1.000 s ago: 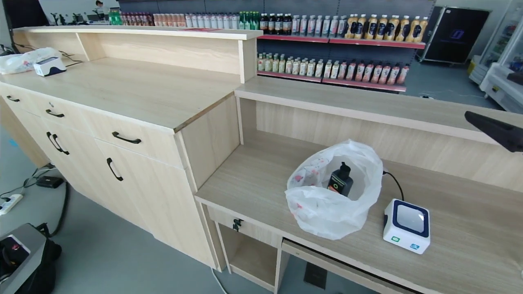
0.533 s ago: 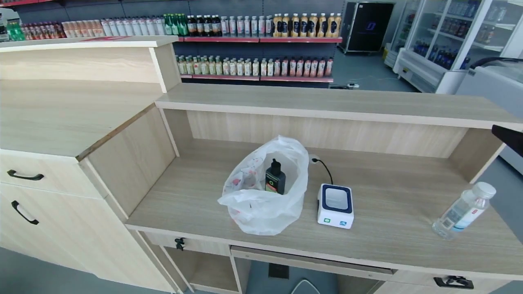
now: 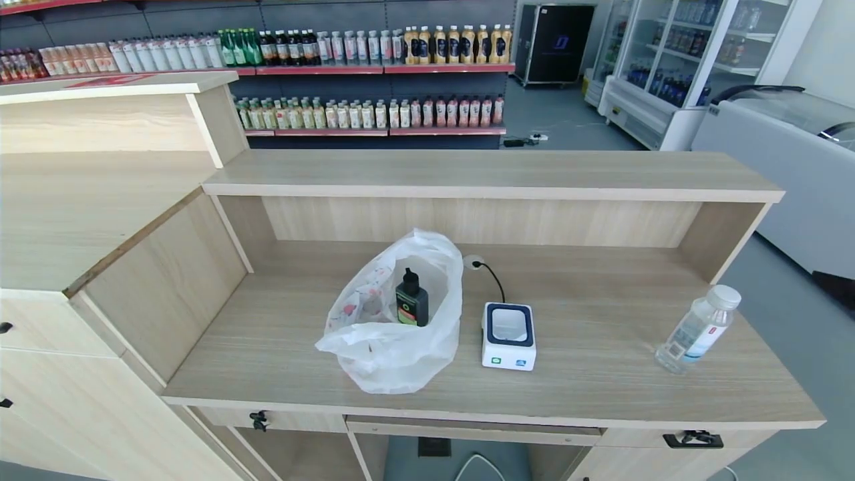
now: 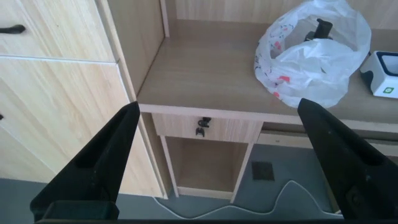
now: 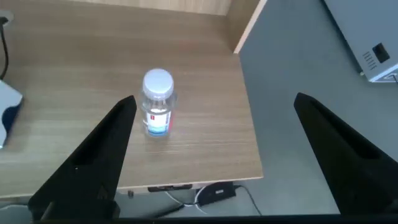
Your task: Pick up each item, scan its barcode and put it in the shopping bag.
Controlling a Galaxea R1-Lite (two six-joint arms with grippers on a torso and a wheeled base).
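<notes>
1. Both grippers are mine. The left gripper [image 4: 217,104] has its two black fingers spread wide with nothing between them.
2. My right gripper [image 5: 214,98] is spread just as wide and also holds nothing.
3. Ahead of the left gripper and off to its right, a thin white plastic shopping bag [image 3: 394,334] sits on the pale wooden counter [image 3: 601,321] with its mouth open upward.
4. A small black bottle with a black cap [image 3: 412,304] stands upright inside that bag.
5. Just past the bag, farther to the right of the left gripper, a white box-shaped scanner with a dark blue frame around its window [image 3: 509,335] rests on the counter. A black cable [image 3: 494,277] runs from its back.
6. Ahead of my right gripper, a clear plastic water bottle with a white cap [image 5: 158,102] stands upright on the counter, well apart from the scanner. It is well beyond the gripper's left finger and is not touched by either one.
7. The right finger of that gripper hangs beyond the counter's end, over grey floor [image 5: 298,74].
</notes>
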